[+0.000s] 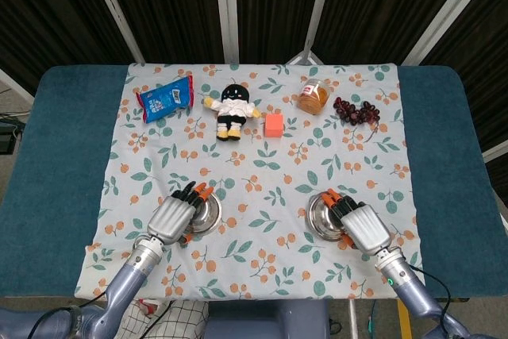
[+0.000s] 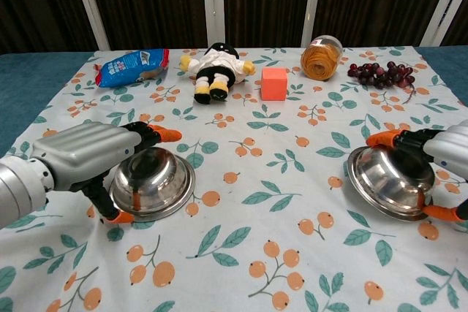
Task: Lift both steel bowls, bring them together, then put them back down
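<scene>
Two steel bowls sit low on the floral cloth, far apart. My left hand grips the left bowl, fingers over its far rim and thumb at its near rim. That bowl lies almost flat, mouth down. On the other side my right hand holds the right bowl by its outer rim. This bowl tips slightly toward the middle, and I cannot tell whether its whole rim touches the cloth.
Along the far side of the cloth lie a blue snack bag, a small doll, an orange-red cube, a jar on its side and dark grapes. Teal table surface flanks the cloth.
</scene>
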`<state>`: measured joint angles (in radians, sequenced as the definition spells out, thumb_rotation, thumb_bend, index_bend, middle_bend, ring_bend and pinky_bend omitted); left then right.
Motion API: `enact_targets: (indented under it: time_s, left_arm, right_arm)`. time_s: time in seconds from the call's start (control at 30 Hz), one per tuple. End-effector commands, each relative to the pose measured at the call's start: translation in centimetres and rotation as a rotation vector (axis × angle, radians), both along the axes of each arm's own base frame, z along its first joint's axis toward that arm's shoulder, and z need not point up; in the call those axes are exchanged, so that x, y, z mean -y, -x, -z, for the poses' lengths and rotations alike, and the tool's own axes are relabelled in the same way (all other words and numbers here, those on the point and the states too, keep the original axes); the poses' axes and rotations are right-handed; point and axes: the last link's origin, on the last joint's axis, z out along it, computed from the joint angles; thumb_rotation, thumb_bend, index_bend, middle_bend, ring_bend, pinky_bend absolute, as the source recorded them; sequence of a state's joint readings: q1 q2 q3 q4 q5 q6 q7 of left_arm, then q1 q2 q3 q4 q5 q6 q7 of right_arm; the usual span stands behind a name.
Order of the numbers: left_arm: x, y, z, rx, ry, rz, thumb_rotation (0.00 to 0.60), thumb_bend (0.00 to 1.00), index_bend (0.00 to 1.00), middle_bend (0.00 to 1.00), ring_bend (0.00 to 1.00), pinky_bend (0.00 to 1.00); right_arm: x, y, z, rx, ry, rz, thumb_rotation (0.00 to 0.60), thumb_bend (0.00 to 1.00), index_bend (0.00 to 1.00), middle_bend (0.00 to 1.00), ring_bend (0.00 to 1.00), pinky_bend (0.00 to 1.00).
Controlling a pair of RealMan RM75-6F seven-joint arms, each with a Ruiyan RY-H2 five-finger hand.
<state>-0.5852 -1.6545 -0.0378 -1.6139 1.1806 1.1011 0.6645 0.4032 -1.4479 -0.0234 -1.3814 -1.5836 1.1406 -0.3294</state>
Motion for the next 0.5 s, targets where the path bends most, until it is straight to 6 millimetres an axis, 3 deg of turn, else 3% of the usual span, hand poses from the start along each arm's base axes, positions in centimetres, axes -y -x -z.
enact_targets:
  time_s: [0.03, 0.23, 0.43, 0.5]
  left_arm:
    - [0.1, -0.3, 0.1, 0.012, 0.01, 0.0, 0.6, 0.21, 0.03, 0.03, 0.0, 0.23]
    - [0.3, -0.9, -0.3, 0.065, 0.016, 0.004, 0.6, 0.15, 0.0, 0.0, 0.0, 0.2]
    - [0.8, -1.6, -1.7, 0.144, 0.032, 0.019, 0.596, 0.15, 0.0, 0.0, 0.0, 0.16]
    - [1.0, -1.7, -2.1, 0.163, 0.033, 0.027, 0.568, 0.14, 0.0, 0.0, 0.0, 0.13]
  right_arm:
    - [-0.1, 0.2, 0.2, -0.024, -0.021, 0.016, 0.598, 0.4, 0.0, 0.04, 0.19, 0.48]
    - [-0.2, -0.3, -0.3, -0.027, -0.017, 0.016, 0.482, 0.38, 0.0, 0.0, 0.02, 0.38]
    - [-0.9, -1.8, -1.8, 0.036, 0.024, -0.01, 0.371, 0.33, 0.0, 0.0, 0.0, 0.35]
    - [-1.0, -2.2, -2.1, 0.05, 0.031, -0.014, 0.352, 0.33, 0.0, 0.0, 0.0, 0.33]
